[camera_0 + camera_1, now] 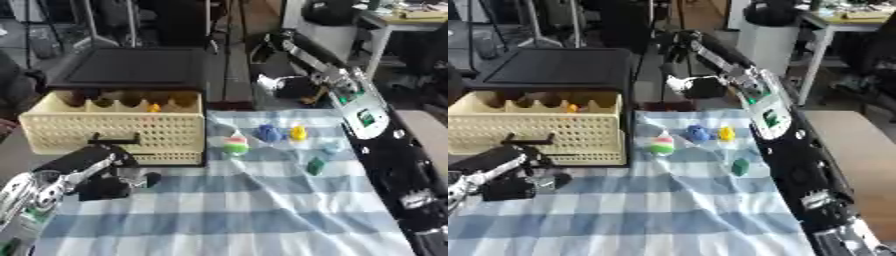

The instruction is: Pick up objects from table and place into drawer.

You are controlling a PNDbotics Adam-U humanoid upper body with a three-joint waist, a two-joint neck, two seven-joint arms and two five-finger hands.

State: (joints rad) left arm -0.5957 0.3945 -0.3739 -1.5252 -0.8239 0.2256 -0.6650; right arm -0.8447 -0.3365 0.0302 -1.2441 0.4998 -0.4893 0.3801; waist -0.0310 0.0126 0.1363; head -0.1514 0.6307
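The drawer (114, 131), a cream perforated one, is seen pulled open at the left, with a small orange thing (155, 107) lying inside. On the checked cloth (236, 210), just right of the drawer, five toys are gathered: a striped one (235, 145), a blue one (269, 133), a yellow one (298, 132), a pale one (331, 147) and a green one (315, 165). The left hand (109, 182) is held low before the drawer, fingers mostly open, holding nothing. The right hand (284, 86) is raised beyond the cloth; its fingers are spread.
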